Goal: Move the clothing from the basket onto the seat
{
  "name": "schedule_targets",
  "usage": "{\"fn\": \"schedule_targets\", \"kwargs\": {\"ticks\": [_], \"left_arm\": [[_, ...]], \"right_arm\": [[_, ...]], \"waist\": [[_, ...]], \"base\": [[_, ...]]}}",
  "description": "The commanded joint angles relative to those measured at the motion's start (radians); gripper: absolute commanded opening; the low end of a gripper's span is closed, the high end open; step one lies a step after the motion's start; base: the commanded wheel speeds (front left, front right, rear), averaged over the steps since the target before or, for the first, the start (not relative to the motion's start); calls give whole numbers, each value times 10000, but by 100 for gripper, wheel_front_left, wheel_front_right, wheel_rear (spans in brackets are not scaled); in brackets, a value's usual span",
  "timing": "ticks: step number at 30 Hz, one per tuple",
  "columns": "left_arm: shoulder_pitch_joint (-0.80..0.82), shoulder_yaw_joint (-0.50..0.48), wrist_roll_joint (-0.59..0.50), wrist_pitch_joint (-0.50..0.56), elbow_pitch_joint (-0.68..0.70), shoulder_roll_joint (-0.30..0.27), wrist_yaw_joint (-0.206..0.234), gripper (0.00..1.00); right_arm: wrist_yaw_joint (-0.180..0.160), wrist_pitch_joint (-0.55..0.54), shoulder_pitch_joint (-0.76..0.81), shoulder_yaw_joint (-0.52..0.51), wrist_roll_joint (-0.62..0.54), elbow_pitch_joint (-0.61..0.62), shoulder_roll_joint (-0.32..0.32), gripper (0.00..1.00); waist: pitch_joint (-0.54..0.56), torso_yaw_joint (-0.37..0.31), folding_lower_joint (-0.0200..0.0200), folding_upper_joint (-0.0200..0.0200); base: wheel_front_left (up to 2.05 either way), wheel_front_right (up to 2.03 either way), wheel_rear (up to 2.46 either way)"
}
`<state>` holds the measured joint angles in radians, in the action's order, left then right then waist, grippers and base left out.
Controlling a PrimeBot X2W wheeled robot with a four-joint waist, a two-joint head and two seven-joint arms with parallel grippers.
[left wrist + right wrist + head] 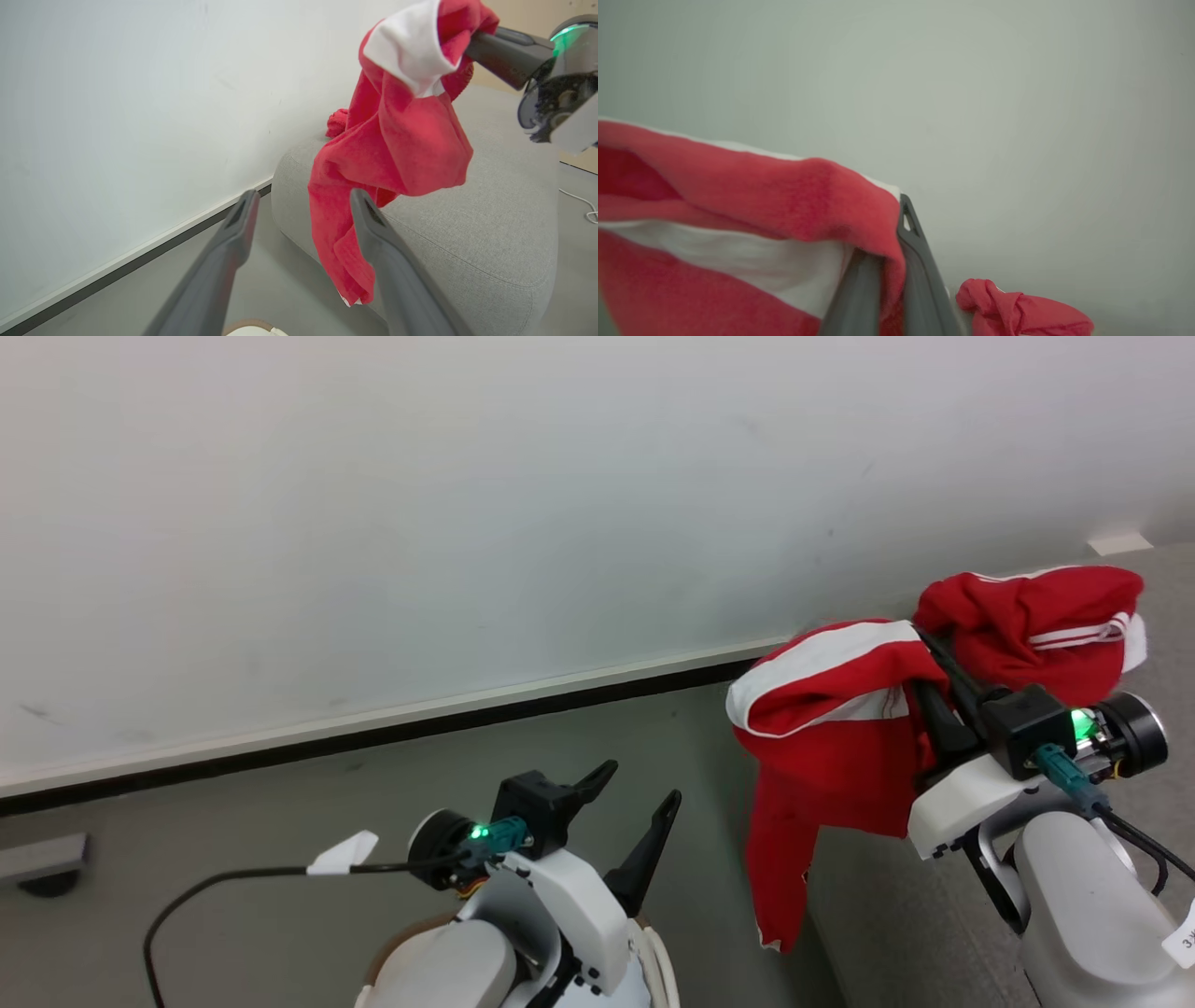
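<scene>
1 garment (822, 737) hangs clamped in right pincer (929, 653); left pincer (642, 782) gapes empty. Swing to 2 o'clock, over seat (490, 242), release.

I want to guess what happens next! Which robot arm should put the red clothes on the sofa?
Probably the right. The right gripper is shut on the red garment, which hangs at the edge of the grey sofa. The left gripper is open and empty.
</scene>
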<state>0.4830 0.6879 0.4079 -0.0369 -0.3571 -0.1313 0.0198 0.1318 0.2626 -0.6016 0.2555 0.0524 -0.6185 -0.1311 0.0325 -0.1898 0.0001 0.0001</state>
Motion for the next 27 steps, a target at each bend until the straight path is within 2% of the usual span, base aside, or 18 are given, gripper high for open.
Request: {"fn": "schedule_targets", "kwargs": {"ticks": [1,8,14,20,27], "left_arm": [[61,9,186,-80,31,34,31,100],[154,117,191,-161,102,123,15,100],[309,270,132,-239,130,260,23,100],[812,440,-63,-159,274,322,-64,100],[1700,653,-322,-154,487,444,-196,100]], "right_arm": [[-22,31,129,-39,52,57,-133,0],[-22,31,116,-200,289,214,-516,0],[-22,31,-172,-431,240,271,-936,0],[-22,31,-1202,-1010,634,380,-1336,0],[-22,-64,-3253,-2556,925,-77,-2372,0]], "waist": [[-74,-426,-1,-1],[-353,-1229,-1,-1],[-778,-1406,-1,-1],[-1953,-1021,-1,-1],[-3588,-177,-1,-1]], "base": [[0,0,0],[0,0,0],[0,0,0],[0,0,0],[0,0,0]]}}
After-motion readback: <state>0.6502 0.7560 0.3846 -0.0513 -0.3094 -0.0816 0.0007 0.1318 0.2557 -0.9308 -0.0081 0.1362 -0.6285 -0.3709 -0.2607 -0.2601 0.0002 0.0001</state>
